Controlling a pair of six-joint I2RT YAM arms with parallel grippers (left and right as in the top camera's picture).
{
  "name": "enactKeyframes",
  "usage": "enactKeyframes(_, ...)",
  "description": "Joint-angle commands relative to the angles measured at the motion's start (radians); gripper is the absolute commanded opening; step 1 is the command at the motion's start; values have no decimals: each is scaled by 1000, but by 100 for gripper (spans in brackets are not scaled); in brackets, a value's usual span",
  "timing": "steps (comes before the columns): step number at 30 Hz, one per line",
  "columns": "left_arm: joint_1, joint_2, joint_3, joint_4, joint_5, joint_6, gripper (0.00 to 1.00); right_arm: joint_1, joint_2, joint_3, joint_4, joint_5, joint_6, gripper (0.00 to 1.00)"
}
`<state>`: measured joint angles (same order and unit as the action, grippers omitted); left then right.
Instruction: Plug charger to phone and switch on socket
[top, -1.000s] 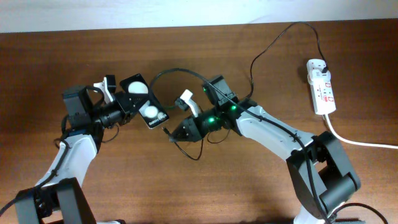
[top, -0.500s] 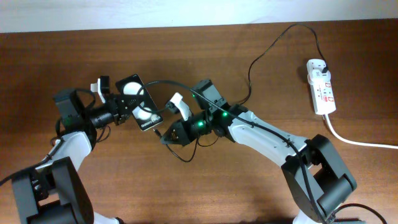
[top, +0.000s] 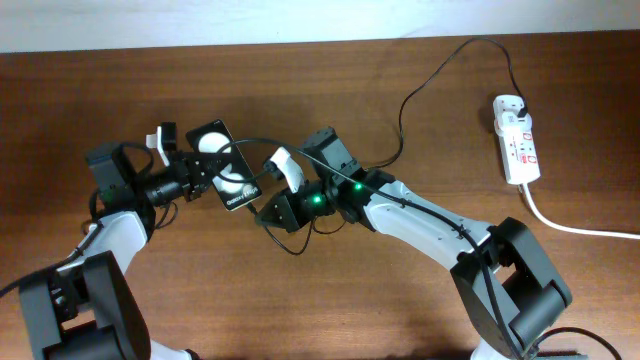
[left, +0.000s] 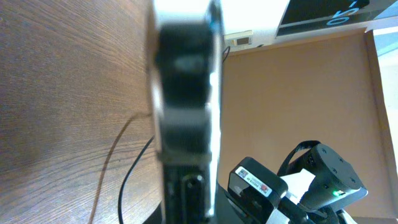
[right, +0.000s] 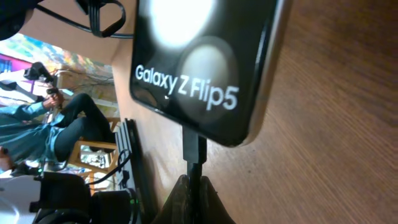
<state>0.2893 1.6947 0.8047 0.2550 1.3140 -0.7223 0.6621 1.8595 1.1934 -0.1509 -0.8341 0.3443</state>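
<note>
My left gripper (top: 203, 170) is shut on the black phone (top: 236, 186) and holds it tilted above the table. The right wrist view shows its glossy screen (right: 205, 62) with white text. My right gripper (top: 265, 213) is shut on the charger's connector (right: 194, 149), whose tip touches the phone's end edge; I cannot tell how deep it sits. The left wrist view shows the phone edge-on and blurred (left: 186, 93). The charger cable (top: 405, 105) runs back to the white socket (top: 519, 148) at the far right, where its black plug (top: 523, 104) sits.
The socket's thick white cord (top: 570, 226) leaves the table to the right. Slack charger cable (top: 295, 245) loops under my right gripper. The table's far edge meets a white wall.
The left gripper kept the phone nearly in place. The right gripper moved left with the connector until its tip reached the phone's end edge.
</note>
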Motion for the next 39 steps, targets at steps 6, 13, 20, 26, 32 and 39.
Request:
enactKeyframes(6,4,5,2,24,33,16,0,5,-13,5,-52,-26,-10,4)
enactKeyframes(13,3,5,2,24,25,19,0,6,-13,5,-53,-60,-100,4)
enactKeyframes(20,4,5,2,21,6,20,0,5,-13,5,-50,46,-83,4)
enactKeyframes(26,3,5,2,21,-3,20,0,6,-13,5,-32,3,-74,4)
enactKeyframes(32,4,5,2,20,-28,20,0,6,-13,5,-40,-52,-74,4)
enactKeyframes(39,3,5,2,13,-26,19,0,6,-13,5,-16,-7,-66,4)
